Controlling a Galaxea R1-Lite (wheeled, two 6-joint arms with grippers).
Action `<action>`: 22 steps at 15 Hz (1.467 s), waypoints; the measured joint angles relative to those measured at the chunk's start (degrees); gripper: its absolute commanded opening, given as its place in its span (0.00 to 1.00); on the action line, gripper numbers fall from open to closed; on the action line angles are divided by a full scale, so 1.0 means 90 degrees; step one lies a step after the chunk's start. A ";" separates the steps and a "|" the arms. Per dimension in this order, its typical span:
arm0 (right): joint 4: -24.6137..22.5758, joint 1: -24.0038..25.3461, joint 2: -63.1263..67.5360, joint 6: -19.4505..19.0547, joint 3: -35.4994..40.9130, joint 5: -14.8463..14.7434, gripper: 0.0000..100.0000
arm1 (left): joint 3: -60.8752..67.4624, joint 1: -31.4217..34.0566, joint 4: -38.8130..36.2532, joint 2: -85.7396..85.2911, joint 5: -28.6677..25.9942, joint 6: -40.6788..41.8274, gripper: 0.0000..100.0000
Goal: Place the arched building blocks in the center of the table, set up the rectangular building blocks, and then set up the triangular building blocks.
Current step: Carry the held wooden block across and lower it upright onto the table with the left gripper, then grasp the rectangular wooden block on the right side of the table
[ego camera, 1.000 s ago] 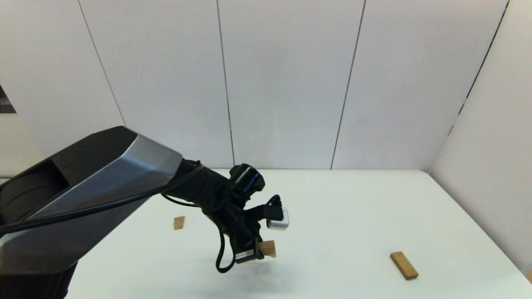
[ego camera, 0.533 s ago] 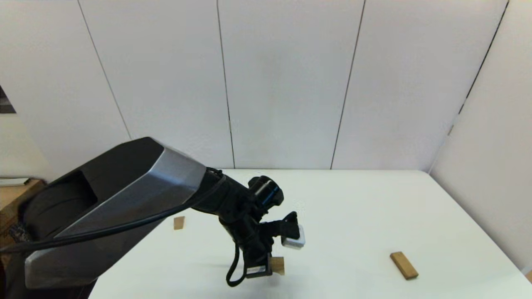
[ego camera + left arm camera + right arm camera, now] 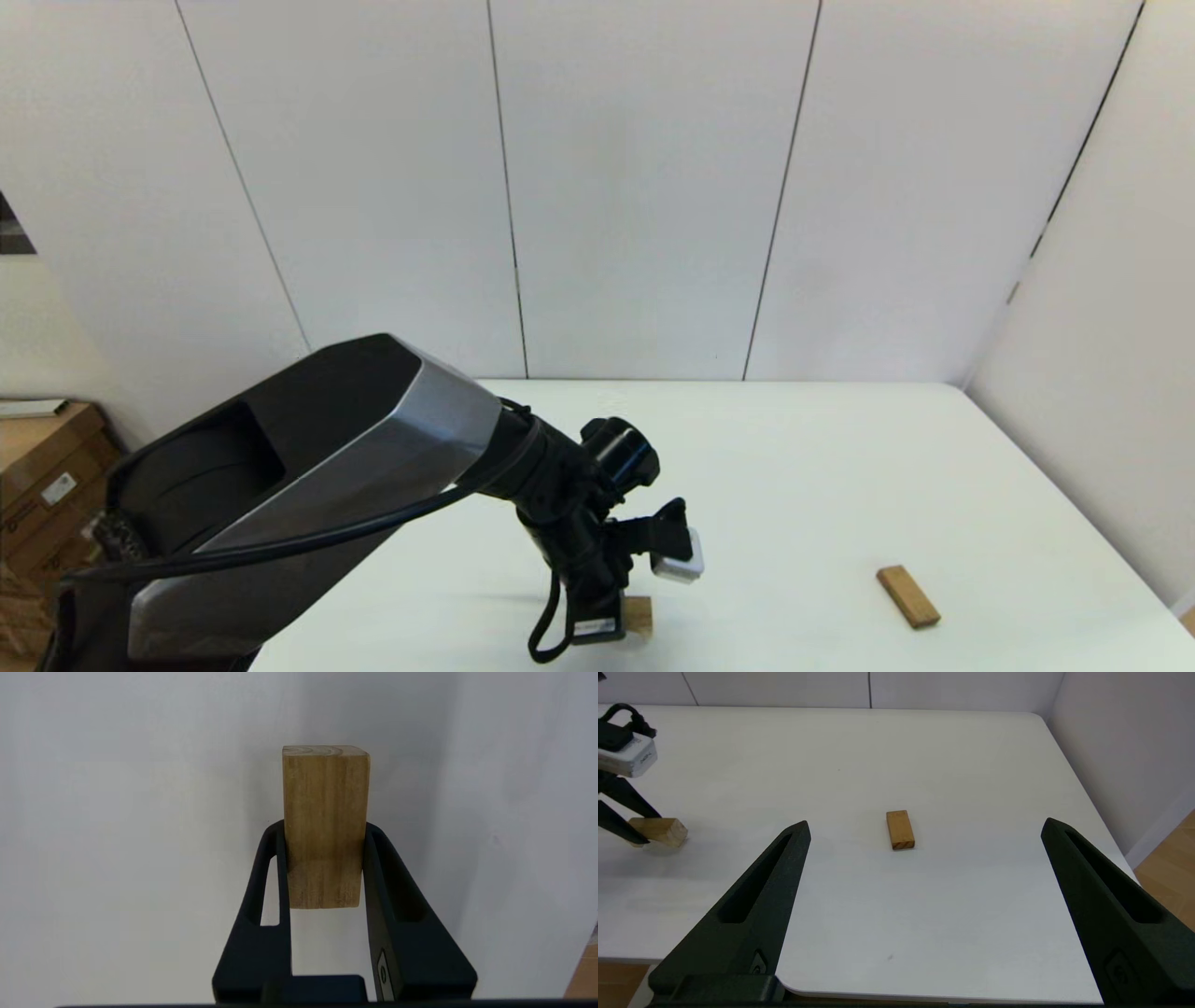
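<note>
Across the lower half of the head view: table (image 3: 822,467), large, plain white, smooth matt top with rounded corners; white panelled wall behind it.

Left arm, lower left to lower centre of the head view: bulky black and silver shell, black cable, white camera box at the wrist. Left gripper (image 3: 611,623), two long black fingers (image 3: 266,877), closed on the arched block (image 3: 639,616), one finger flat against each long side. The block is light tan wood, chunky and oblong, straight grain along its length, curved rings on the end face (image 3: 325,826); its hollow does not show. It sits low over the table near the bottom centre of the head view; whether it touches the surface cannot be told.

Right gripper (image 3: 924,826): two black tapering fingers, spread wide with nothing between them, raised over the near table edge.

Plank (image 3: 907,596), lower right of the head view: flat, solid, darker tan wood, lying on its broad face at a slant, well apart from the arched block.

The small wedge is hidden.
</note>
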 measured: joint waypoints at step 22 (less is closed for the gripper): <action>0.0003 0.0003 0.0000 -0.0001 0.0000 -0.0001 1.00 | -0.0330 -0.0007 -0.0008 0.0027 -0.0004 -0.0092 1.00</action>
